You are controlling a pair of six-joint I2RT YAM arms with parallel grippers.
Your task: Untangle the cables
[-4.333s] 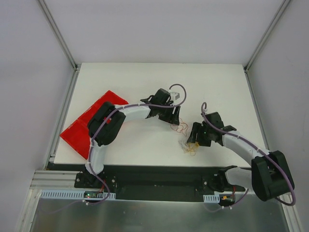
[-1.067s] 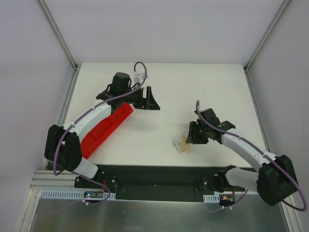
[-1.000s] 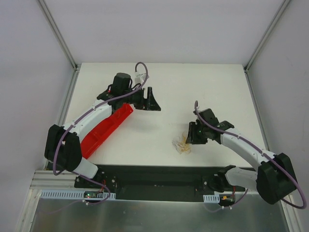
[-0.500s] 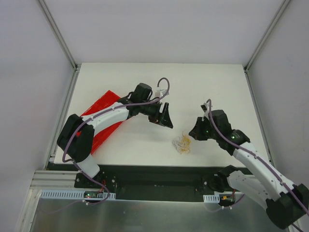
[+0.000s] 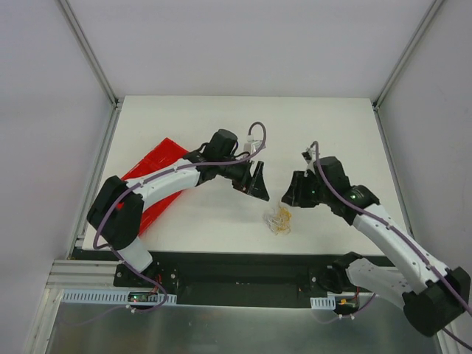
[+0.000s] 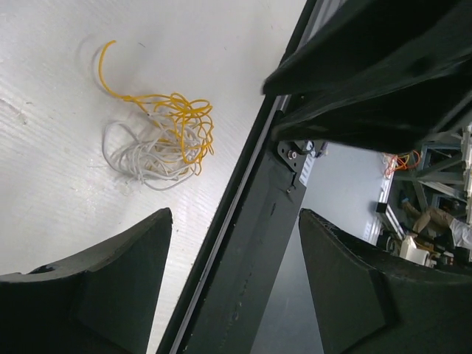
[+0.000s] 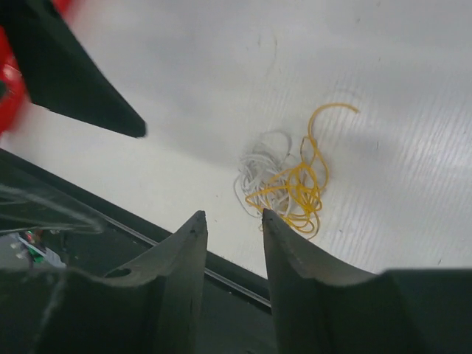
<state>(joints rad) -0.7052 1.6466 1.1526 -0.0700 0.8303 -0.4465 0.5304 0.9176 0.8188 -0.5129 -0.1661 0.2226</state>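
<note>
The cables (image 5: 279, 219) lie as one small curly clump of yellow and whitish strands on the white table, near its front edge. In the left wrist view the clump (image 6: 158, 140) sits ahead of and to the left of my left gripper (image 6: 234, 214), which is open and empty. In the right wrist view the clump (image 7: 284, 184) lies just beyond my right gripper (image 7: 233, 214), whose jaws stand narrowly apart with nothing between them. From above, the left gripper (image 5: 259, 188) hovers up-left of the clump and the right gripper (image 5: 290, 193) just up-right of it.
A red tray (image 5: 158, 158) lies at the table's left side, partly under the left arm. The black front rail (image 6: 251, 243) runs close in front of the clump. The left finger (image 7: 81, 81) shows in the right wrist view.
My left arm has risen and moved a little toward the clump. My right gripper has drawn back and up from the clump, shutting briefly and opening again.
</note>
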